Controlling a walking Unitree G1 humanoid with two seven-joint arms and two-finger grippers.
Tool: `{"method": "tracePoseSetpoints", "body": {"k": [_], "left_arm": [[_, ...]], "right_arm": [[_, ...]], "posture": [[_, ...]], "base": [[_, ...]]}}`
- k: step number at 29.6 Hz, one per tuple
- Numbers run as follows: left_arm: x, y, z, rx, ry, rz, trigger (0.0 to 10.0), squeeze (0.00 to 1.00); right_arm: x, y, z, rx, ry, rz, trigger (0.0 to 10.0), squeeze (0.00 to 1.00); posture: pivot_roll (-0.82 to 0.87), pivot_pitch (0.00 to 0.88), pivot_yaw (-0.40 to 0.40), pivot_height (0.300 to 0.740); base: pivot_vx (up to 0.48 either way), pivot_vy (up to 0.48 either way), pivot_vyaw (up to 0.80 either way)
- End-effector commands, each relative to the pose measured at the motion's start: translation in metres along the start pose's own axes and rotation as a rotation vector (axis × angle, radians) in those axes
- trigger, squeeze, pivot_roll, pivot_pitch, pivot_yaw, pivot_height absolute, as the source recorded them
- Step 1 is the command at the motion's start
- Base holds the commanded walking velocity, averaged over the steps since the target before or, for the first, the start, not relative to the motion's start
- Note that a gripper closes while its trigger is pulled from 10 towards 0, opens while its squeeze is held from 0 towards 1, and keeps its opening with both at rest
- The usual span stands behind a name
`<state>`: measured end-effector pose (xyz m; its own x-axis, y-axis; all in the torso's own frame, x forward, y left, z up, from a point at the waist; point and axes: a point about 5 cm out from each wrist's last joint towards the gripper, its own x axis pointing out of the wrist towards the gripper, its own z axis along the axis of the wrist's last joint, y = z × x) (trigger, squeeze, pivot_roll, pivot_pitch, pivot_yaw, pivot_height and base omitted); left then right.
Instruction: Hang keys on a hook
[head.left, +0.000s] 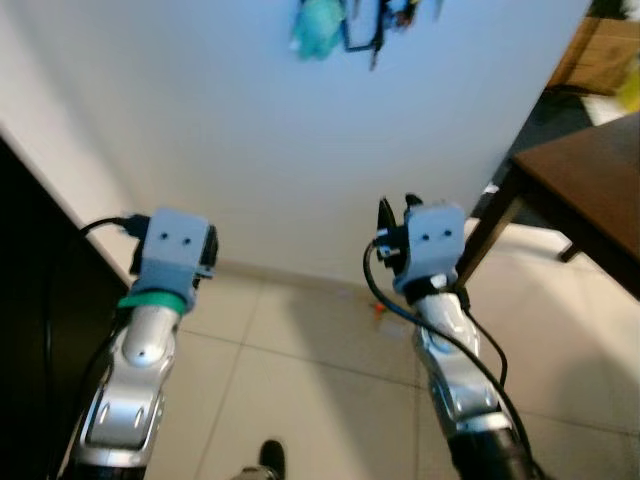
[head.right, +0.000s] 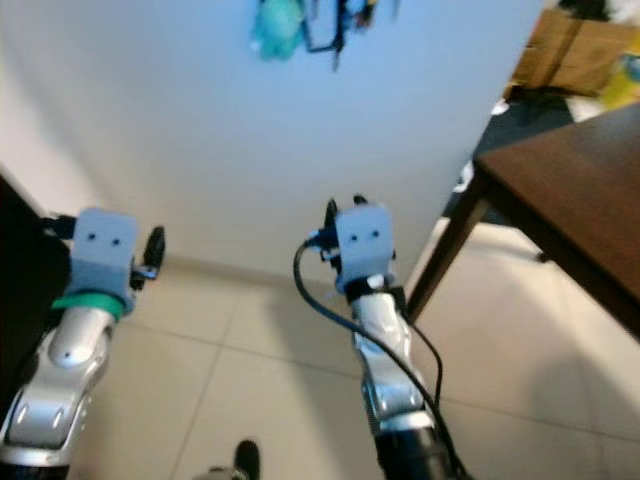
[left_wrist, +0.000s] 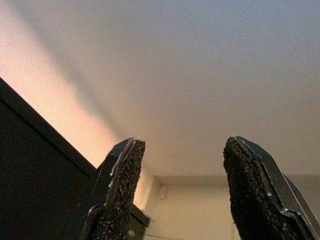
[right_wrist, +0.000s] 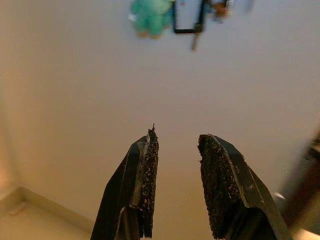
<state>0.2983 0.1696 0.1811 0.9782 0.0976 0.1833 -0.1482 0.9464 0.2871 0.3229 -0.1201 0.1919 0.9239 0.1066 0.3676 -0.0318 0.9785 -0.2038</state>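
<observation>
Robot faces a white wall (head.left: 300, 170) with both arms raised in front of it.

Keys (head.left: 365, 25): a dark bunch with a teal plush charm (head.left: 318, 25) hangs high on the wall, at the top edge of the head views. The hook itself is not resolvable; the bunch appears suspended against the wall, with nothing gripping it. Right wrist view shows the same cluster (right_wrist: 187, 15) well above and ahead of the fingertips.

Right gripper (right_wrist: 177, 150): fingers parted, nothing between the pads, pointing up the wall toward the keys but well short of them.

Left gripper (left_wrist: 185, 155): fingers spread wide, empty, aimed at bare wall beside a dark panel (left_wrist: 35, 170).

Surroundings: dark wooden desk (head.left: 590, 190) to the robot's right, tiled floor (head.left: 300, 370) below, skirting at the wall base. A small orange speck lies on the floor near the skirting; too small to identify.

Judgement on progress: hanging looks complete, since the keys are on the wall and both grippers are released and apart from them. What remains, if anything, is lowering the arms and stepping away.
</observation>
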Motion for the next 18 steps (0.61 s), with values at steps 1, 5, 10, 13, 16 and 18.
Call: {"method": "tracePoseSetpoints", "body": {"k": [1, 5, 10, 13, 16, 18], "left_arm": [[-0.001, -0.002, -0.0026, 0.0, 0.005, -0.008, 10.0, 0.0], [-0.0007, -0.0023, -0.003, 0.0, 0.005, -0.008, 10.0, 0.0], [-0.0002, -0.0039, -0.0053, -0.004, 0.019, -0.023, 10.0, 0.0], [0.0, -0.005, -0.0063, -0.014, 0.026, -0.033, 10.0, 0.0], [0.0012, -0.0084, -0.0095, -0.05, 0.07, -0.051, 10.0, 0.0], [0.0027, -0.0101, -0.0086, -0.057, 0.074, -0.063, 10.0, 0.0]], "right_arm": [[-0.0018, 0.0001, -0.0022, 0.009, 0.002, -0.003, 10.0, 0.0], [-0.0016, 0.0001, -0.0027, 0.008, 0.001, -0.003, 10.0, 0.0], [-0.0015, 0.0009, -0.005, 0.029, 0.015, -0.002, 10.0, 0.0], [-0.0014, 0.0013, -0.0056, 0.037, 0.018, -0.002, 10.0, 0.0], [-0.0005, 0.0003, -0.0067, 0.033, 0.021, 0.001, 10.0, 0.0], [0.001, -0.0014, -0.0074, 0.031, 0.024, 0.001, 10.0, 0.0]], "posture": [[-0.08, 0.113, 0.105, 0.74], [-0.08, 0.112, 0.104, 0.74], [-0.08, 0.102, 0.103, 0.74], [-0.08, 0.102, 0.103, 0.74], [-0.08, 0.092, 0.102, 0.74], [-0.08, 0.086, 0.101, 0.74]], "base": [[-0.356, 0.0, 0.0], [-0.357, 0.0, 0.0], [-0.216, 0.0, -0.32], [0.0, 0.0, -0.8], [0.0, 0.0, -0.8], [0.0, 0.0, -0.8]]}}
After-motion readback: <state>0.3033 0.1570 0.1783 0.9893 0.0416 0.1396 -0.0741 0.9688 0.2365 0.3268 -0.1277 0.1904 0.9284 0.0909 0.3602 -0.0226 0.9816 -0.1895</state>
